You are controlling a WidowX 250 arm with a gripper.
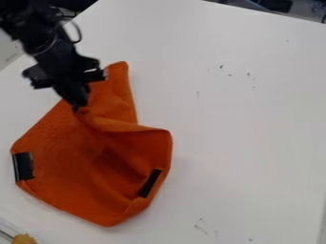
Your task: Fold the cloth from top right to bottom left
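Clock readings run from the middle of the view, twelve at the far edge. Nearest, at half past seven, I record a small yellow item (24, 239), cut off by the view's edge; its kind I cannot tell. Near half past five the white tabletop (255, 143) bears faint dark scuffs (200, 226).

The orange cloth (60, 183) lies on the tabletop, spanning from about half past six round to eleven o'clock. Its nearest corner points toward seven. One black patch (23, 167) sits at its outer edge at eight o'clock; a second black patch (149, 183), narrower and slanted, sits just past six, beside the cloth's right-hand edge. Between the patches the fabric is uneven, with a shaded hollow. Beyond that, a raised fold runs from my fingertips to a rounded corner just below the clock's centre.

My pincer (77, 108) points down at half past nine, pressed together on a pinch of the cloth, with creases spreading from the grip. Past it, a narrow flap of cloth reaches up to eleven o'clock. My black arm comes in from the far left, at ten to eleven. More scuffs mark the tabletop at half past one. Farthest, around one o'clock, dark objects stand beyond the table edge, too blurred to identify.
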